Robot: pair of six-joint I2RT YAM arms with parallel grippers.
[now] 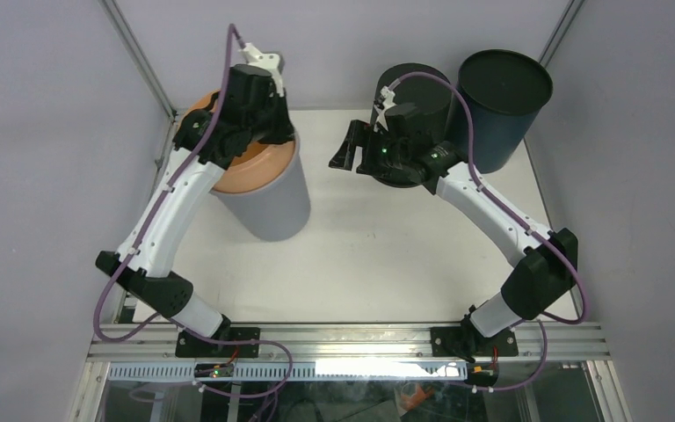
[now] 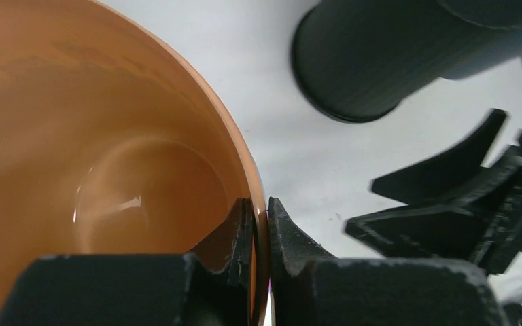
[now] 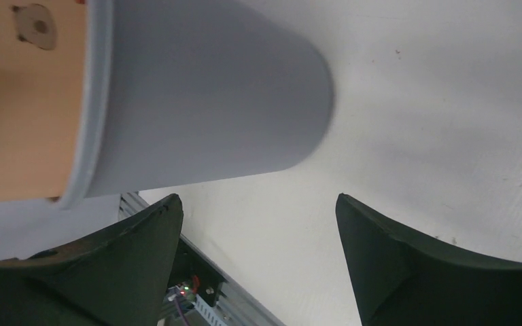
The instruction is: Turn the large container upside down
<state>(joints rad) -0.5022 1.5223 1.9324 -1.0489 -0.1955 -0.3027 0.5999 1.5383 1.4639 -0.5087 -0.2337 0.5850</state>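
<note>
Presently the left tool (image 2: 260, 208) pinches the grey container (image 1: 272, 202) by its rim; mouth up, unturned. The right tool (image 3: 258, 201) stands open, empty.

White table (image 1: 378, 255), pale lilac walls (image 1: 44, 132) around

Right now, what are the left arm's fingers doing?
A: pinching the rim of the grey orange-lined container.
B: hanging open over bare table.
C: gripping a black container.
A: the left wrist view shows the left fingers closed on the rim of the grey orange-lined container, one inside, one outside.
</note>
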